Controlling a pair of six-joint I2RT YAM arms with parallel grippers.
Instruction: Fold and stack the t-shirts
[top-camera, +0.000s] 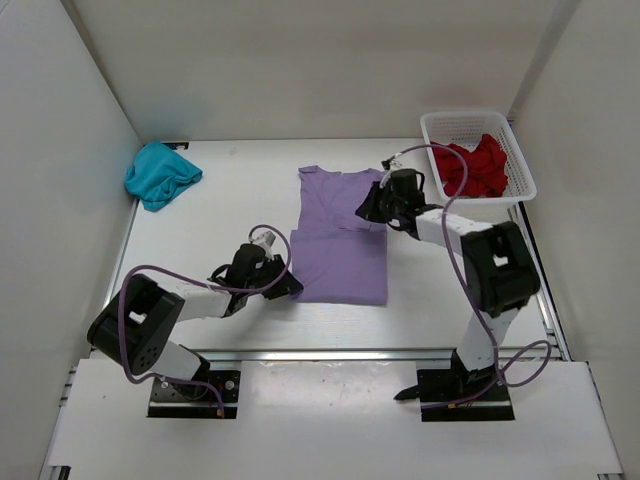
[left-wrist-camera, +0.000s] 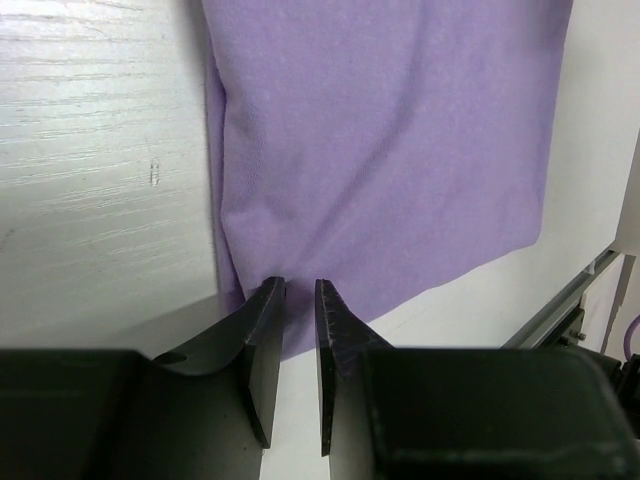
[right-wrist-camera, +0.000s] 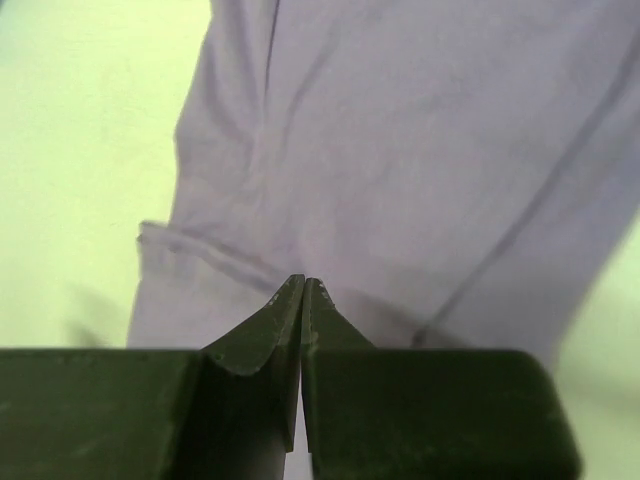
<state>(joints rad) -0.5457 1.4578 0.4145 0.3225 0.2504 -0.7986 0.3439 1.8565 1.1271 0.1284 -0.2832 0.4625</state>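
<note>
A pale lavender t-shirt (top-camera: 340, 240) lies flat mid-table, its lower part folded double. My left gripper (top-camera: 288, 286) sits at its near left corner, low over the table. In the left wrist view the left gripper (left-wrist-camera: 300, 285) is open by a narrow gap, its tips at the hem of the lavender t-shirt (left-wrist-camera: 390, 150), with nothing between them. My right gripper (top-camera: 368, 212) is at the shirt's right edge. In the right wrist view the right gripper (right-wrist-camera: 303, 282) is shut, tips together above the lavender cloth (right-wrist-camera: 400, 150). A teal t-shirt (top-camera: 160, 175) lies crumpled at the back left. A red t-shirt (top-camera: 478, 167) fills the basket.
The white mesh basket (top-camera: 465, 113) stands at the back right corner. White walls close in the table on the left, back and right. A metal rail (top-camera: 330, 352) runs along the near edge, in front of both arm bases.
</note>
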